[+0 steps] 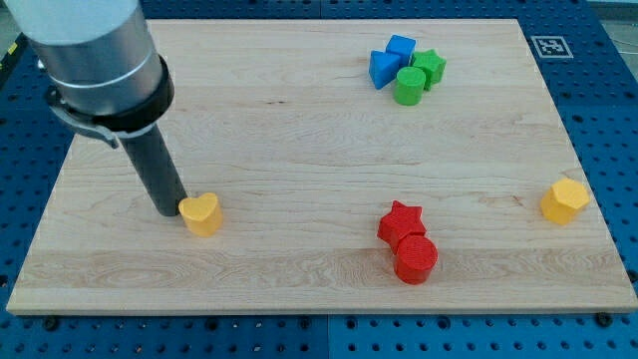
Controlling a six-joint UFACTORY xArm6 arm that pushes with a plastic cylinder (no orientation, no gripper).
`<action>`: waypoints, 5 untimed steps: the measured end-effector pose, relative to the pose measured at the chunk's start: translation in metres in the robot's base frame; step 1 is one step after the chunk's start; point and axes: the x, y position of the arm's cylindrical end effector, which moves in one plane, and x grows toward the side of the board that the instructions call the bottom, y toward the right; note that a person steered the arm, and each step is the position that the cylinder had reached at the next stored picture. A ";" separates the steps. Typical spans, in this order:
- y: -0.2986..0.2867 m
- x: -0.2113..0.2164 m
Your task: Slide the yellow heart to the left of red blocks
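Observation:
The yellow heart (201,213) lies on the wooden board (299,140) at the view's lower left. My tip (168,212) rests on the board right against the heart's left side. The red star (401,222) and the red cylinder (416,259) sit touching each other at the view's lower middle right, well to the right of the heart.
A blue cube (401,48), a blue block (383,69), a green cylinder (409,87) and a green block (430,67) cluster at the view's top right. A yellow hexagonal block (564,200) sits near the right edge. The arm's grey body (95,50) fills the top left.

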 end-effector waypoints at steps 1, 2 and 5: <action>0.008 0.001; 0.016 0.005; 0.022 0.033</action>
